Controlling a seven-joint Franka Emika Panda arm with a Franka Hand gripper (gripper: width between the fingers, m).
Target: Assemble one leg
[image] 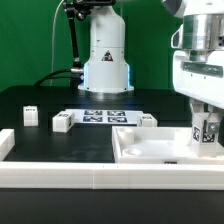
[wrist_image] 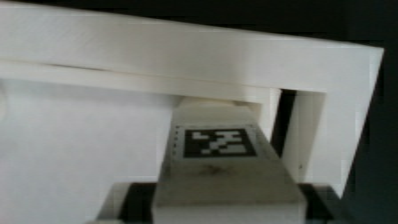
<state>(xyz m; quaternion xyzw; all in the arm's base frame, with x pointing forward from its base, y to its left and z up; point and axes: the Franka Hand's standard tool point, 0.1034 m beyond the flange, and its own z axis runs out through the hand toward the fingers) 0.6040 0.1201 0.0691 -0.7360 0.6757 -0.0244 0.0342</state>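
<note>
Room: a green wall behind, a black table (image: 60, 140) in front, with a white rail along its near edge
Arm: the gripper (image: 207, 135) hangs low at the exterior view's right, over the corner of the big white panel (image: 150, 150)
Gripper: the two fingers are closed part way, pinching the leg (image: 207, 131) on both sides
Leg: a small white block standing up, its long side pointing up and down, right under the wrist
Leg close up: in the wrist view the leg (wrist_image: 219, 150) sits between the dark fingers, next to the panel's raised rim (wrist_image: 178, 60)
Touching: I cannot tell if the leg's bottom end touches the panel yet
Other bits: three small white blocks lie well apart on the table; the marker board (image: 103, 116) lies flat near the robot base
Writing: no words or brand names can be read, only black-and-white square tags
</note>
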